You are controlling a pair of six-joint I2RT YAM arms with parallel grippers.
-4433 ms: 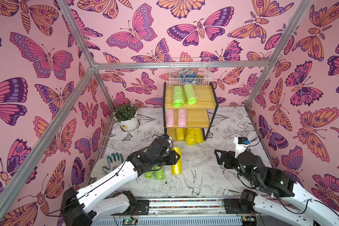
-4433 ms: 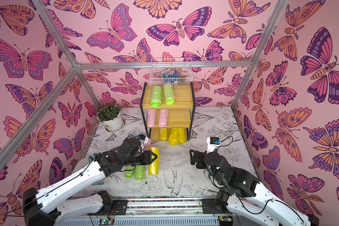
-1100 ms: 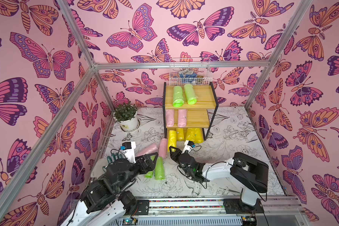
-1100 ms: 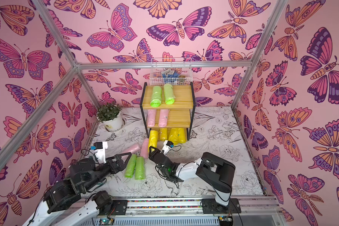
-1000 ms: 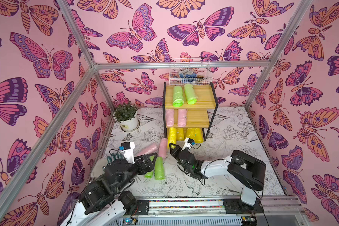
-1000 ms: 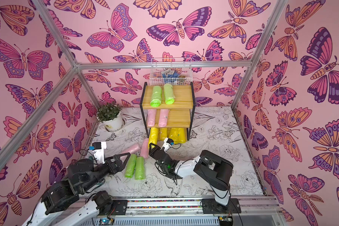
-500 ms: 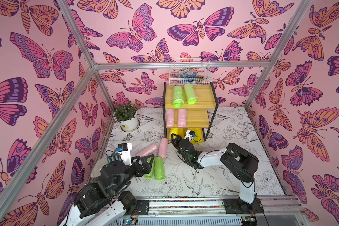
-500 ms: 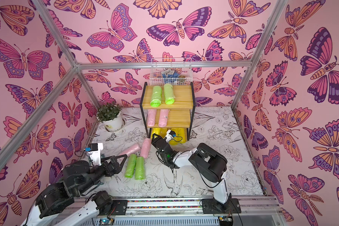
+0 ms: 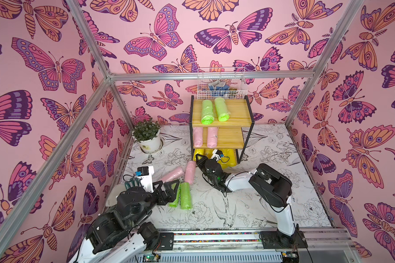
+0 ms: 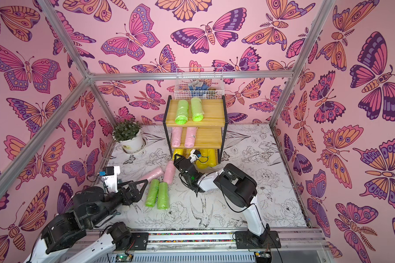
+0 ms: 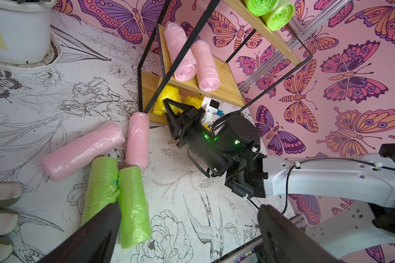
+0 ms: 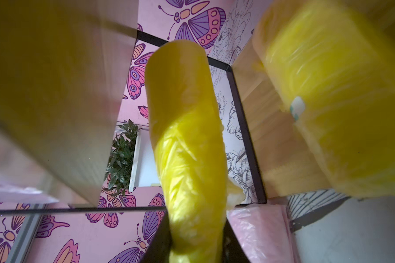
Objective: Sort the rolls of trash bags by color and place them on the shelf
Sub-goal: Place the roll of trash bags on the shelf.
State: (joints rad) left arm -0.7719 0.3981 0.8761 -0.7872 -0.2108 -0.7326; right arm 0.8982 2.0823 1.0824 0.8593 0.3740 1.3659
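Lime rolls (image 9: 207,112) top the shelf (image 9: 237,111), pink rolls (image 9: 212,137) mid, yellow rolls (image 9: 230,157) bottom; loose rolls (image 9: 185,198) lie nearby.

The walls (image 9: 55,68) are papered pink and printed with purple, magenta and orange butterflies. The floor mat (image 9: 271,205) is printed white with black floral line drawings. The shelf (image 9: 235,111) is built of yellowish boards in a black frame, with lime green rolls (image 9: 207,111) on top, pale pink rolls (image 9: 212,137) in the middle and yellow rolls (image 9: 229,159) lowest, one yellow roll (image 12: 187,136) being seen glossy up close. Loose pink rolls (image 9: 173,174) and loose green rolls (image 9: 185,198) are seen on the mat. The wire basket (image 9: 201,86) is white; its contents seem blue, though too small to be sure.
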